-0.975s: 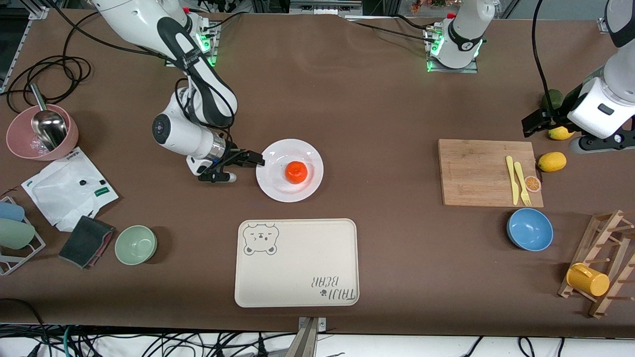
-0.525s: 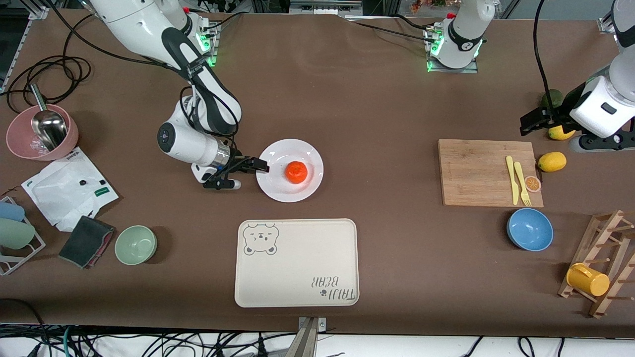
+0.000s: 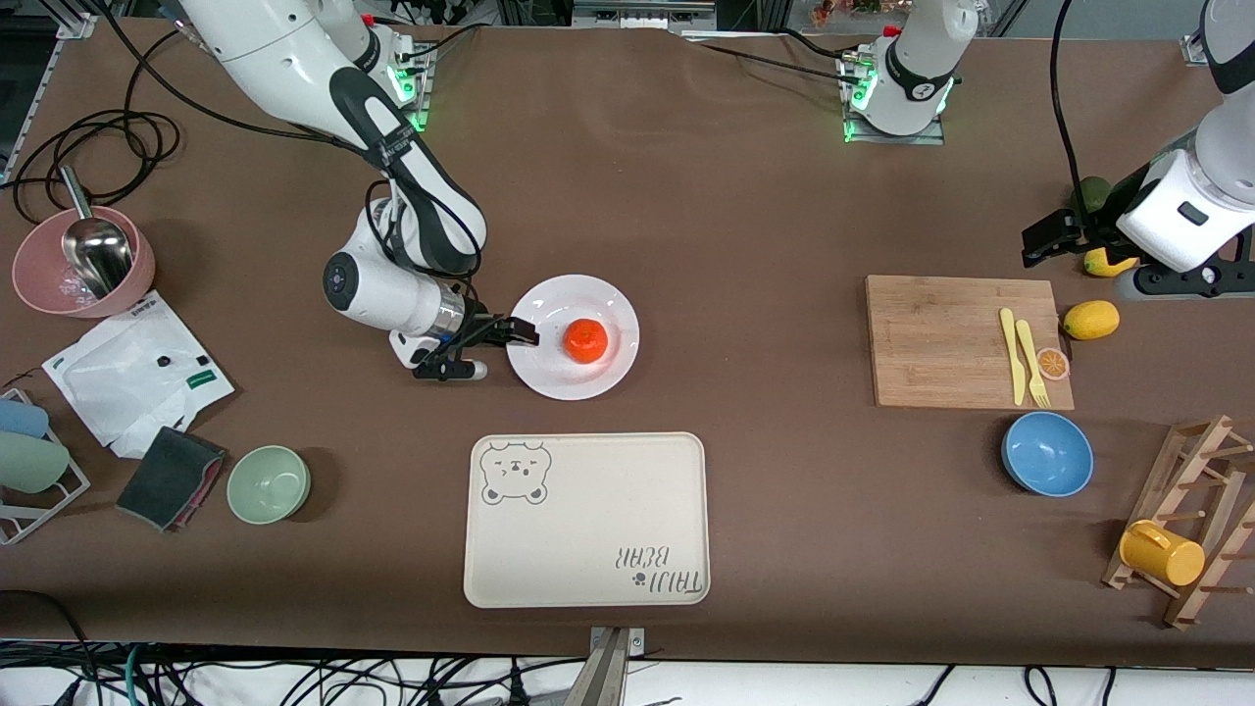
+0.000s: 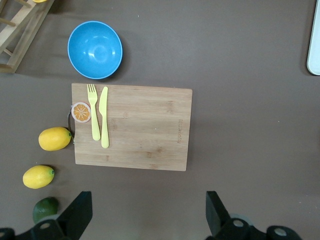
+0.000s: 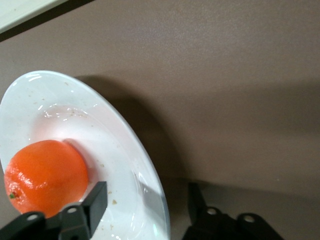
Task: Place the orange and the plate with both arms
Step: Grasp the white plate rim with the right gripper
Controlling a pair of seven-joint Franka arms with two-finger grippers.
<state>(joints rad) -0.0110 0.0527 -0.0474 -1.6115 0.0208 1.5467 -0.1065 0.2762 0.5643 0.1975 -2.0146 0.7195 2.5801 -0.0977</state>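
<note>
From the front camera the plate [image 3: 573, 336] lies on the brown table [image 3: 726, 216], farther from the camera than the beige bear-printed tray [image 3: 586, 520]; the orange [image 3: 585, 340] sits on the plate, about at its middle; the right gripper [image 3: 512, 333] is low at the plate's rim on the side toward the right arm's end of the table, one dark finger reaching over the rim and the other outside it; the jaws straddle the rim with a gap, not yet clamped on it; the left gripper [image 3: 1047, 241] hangs over the left arm's end of the table, above the table near the cutting board [image 3: 966, 341], and the left arm waits; on the board lie a yellow fork [image 3: 1029, 365] and knife [image 3: 1010, 355] with a small orange slice [image 3: 1053, 364] at its edge; a lemon [image 3: 1090, 320] lies just beside the board; a blue bowl [image 3: 1047, 453] sits nearer the camera than the board

In the left wrist view the left gripper's [image 4: 147, 217] two fingers stand wide apart with nothing between them; the board, the bowl [image 4: 95, 49], two lemons and a green lime [image 4: 45, 209] lie below

In the right wrist view the right gripper [image 5: 145, 202] has one finger above the plate's [image 5: 125, 145] inner surface, close beside the orange [image 5: 45, 176], and the other over bare table outside the rim; the rim passes between them; whether either finger touches the plate cannot be told
</note>
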